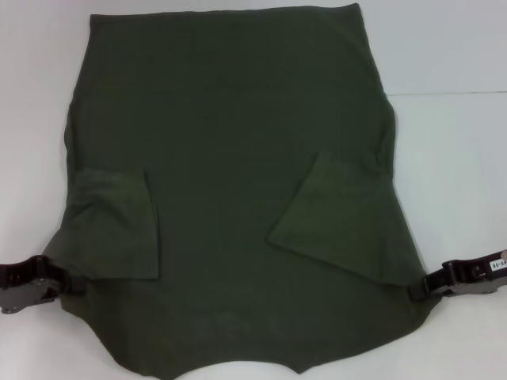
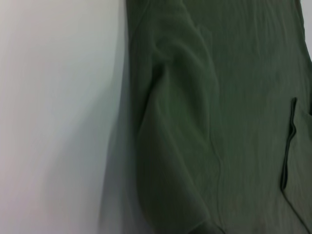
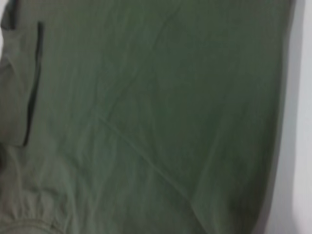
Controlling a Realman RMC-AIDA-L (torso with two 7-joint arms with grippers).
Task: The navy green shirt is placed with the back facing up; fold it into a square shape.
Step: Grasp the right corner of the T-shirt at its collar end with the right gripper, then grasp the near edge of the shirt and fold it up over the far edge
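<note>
The dark green shirt (image 1: 238, 150) lies spread on the white table (image 1: 455, 166), plain back up. Both short sleeves are folded inward onto the body: one (image 1: 111, 229) on the left, one (image 1: 333, 222) on the right. My left gripper (image 1: 62, 279) is shut on the shirt's left near corner. My right gripper (image 1: 417, 289) is closing on the right near corner. The cloth is drawn to a point at each gripper. The left wrist view shows rumpled shirt cloth (image 2: 214, 126) beside the table. Shirt cloth (image 3: 146, 122) fills the right wrist view.
White tabletop (image 2: 53, 117) shows on both sides of the shirt and beyond its far hem. A faint seam line (image 1: 451, 93) crosses the table at the right. The shirt's near edge (image 1: 230, 368) reaches the bottom of the head view.
</note>
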